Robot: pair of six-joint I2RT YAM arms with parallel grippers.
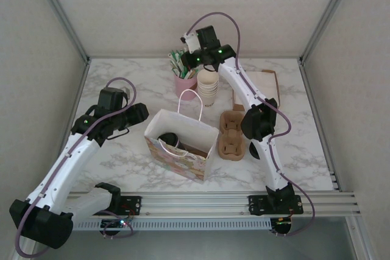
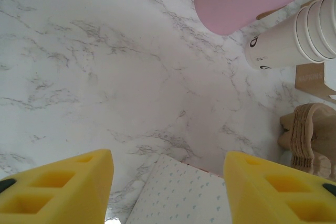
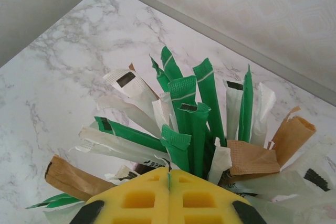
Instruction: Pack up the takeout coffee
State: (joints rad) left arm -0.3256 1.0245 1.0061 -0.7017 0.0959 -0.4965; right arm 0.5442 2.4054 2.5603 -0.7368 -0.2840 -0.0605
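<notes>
The takeout coffee shows as a round black lid (image 1: 167, 139) down inside the open white paper bag (image 1: 183, 147) at the table's middle; its cup is hidden by the bag walls. My left gripper (image 1: 138, 114) hovers just left of the bag, and in the left wrist view it (image 2: 168, 182) is open with the bag's dotted side (image 2: 181, 195) below the gap. At the back, my right gripper (image 1: 190, 52) is over the pink cup (image 1: 184, 84) of sachets. Its yellow pads (image 3: 168, 174) are shut together, with a thin green sachet edge (image 3: 169, 181) pinched in the seam.
A stack of cream cups (image 1: 208, 86) stands right of the pink cup. Brown cardboard cup carriers (image 1: 231, 135) lie right of the bag, and a flat napkin box (image 1: 269, 83) sits at the back right. Many green, white and brown sachets (image 3: 205, 98) fan out.
</notes>
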